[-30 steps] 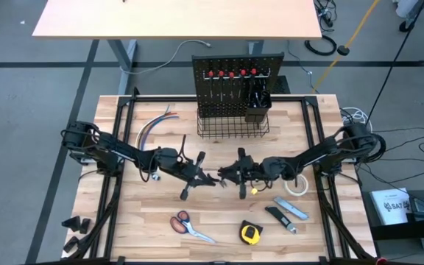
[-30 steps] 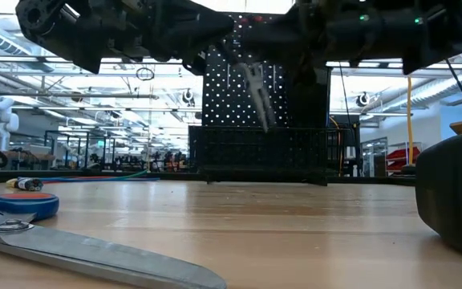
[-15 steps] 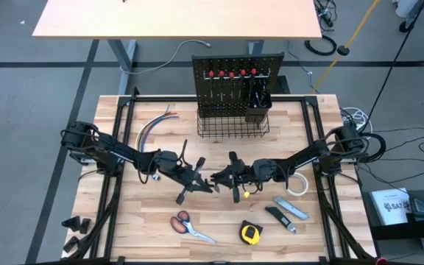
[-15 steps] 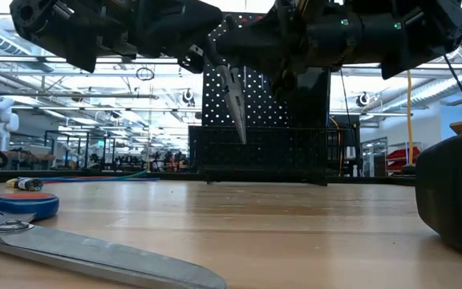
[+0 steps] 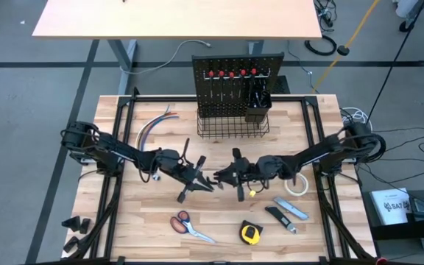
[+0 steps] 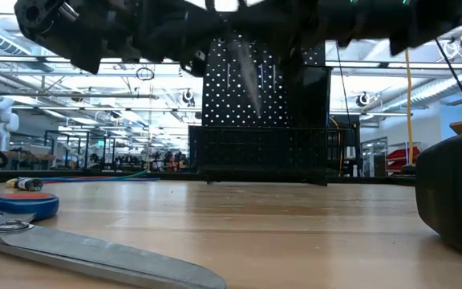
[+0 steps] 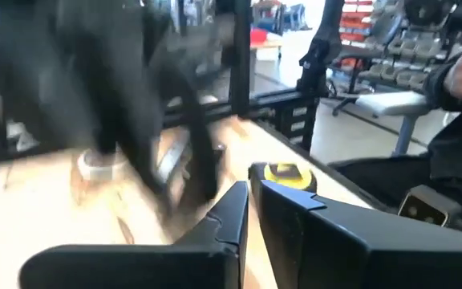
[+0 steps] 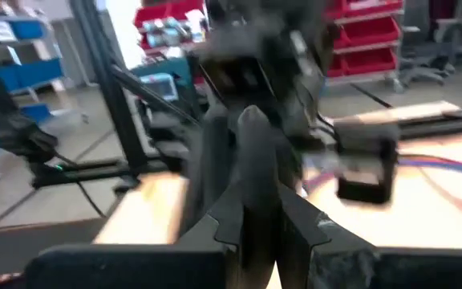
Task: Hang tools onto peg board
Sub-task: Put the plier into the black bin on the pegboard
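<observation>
Pliers are held mid-table, nose down, clamped in the right gripper, probably for reorienting before the board; the left gripper, just beside, is nearly closed on nothing seen.

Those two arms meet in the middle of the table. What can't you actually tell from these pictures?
- What passes between the left gripper and right gripper: too small in the high view, motion-blurred in both wrist views.
- The silvery tool hanging in the low view: smeared, its top hidden by the arms.
- The scissors: cut off by the low view's left edge.
- Tools on the peg board: too small from above.
</observation>
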